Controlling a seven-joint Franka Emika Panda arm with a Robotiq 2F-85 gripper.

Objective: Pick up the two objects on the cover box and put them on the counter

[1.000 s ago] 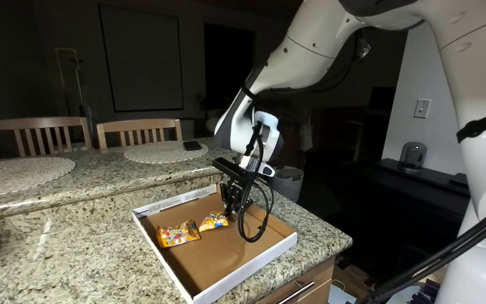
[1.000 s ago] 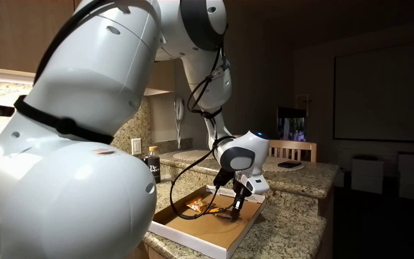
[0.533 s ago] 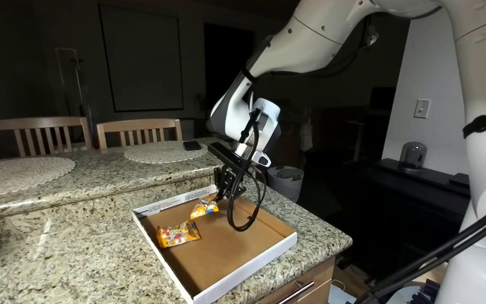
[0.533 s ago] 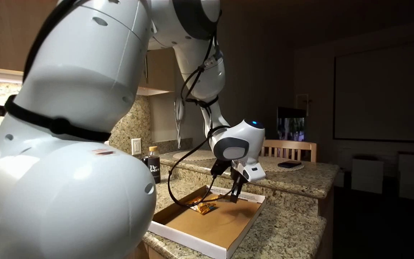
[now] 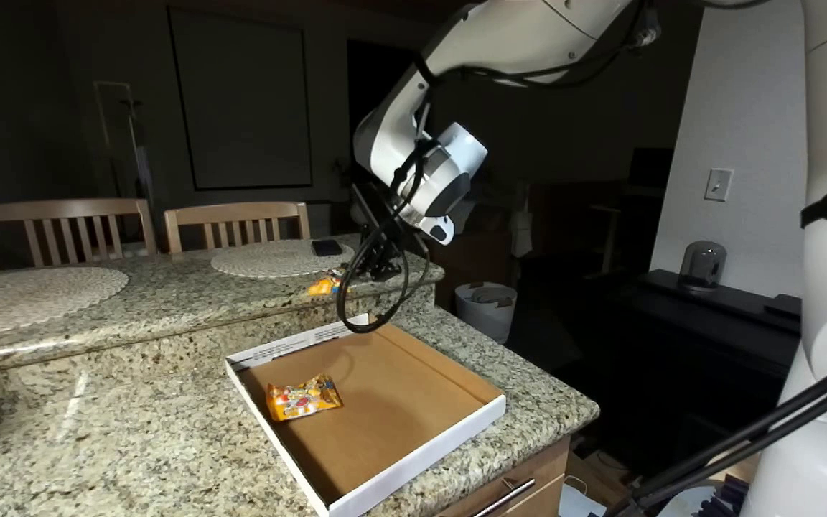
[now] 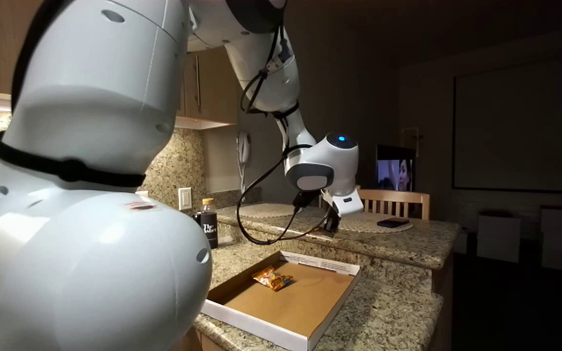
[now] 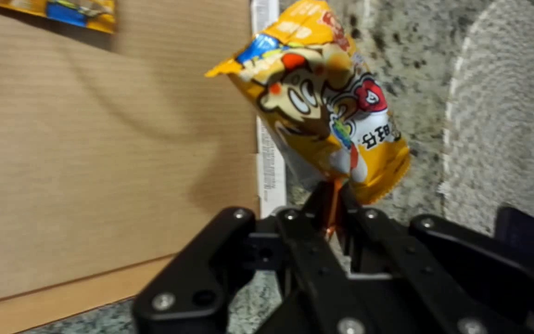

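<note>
Tool point(image 7: 334, 202), one: grasping orange packet point(image 7: 322, 102) by its edge. Risk: slipping loose, the pinch looking slight.

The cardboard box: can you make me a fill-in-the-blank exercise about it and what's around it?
The gripper is shut on exactly ____ snack packet. The other packet lies in the box, whose outer sides are coloured ____. In both exterior views, exactly ____ round placemats show.

Missing words: one; white; two.
</note>
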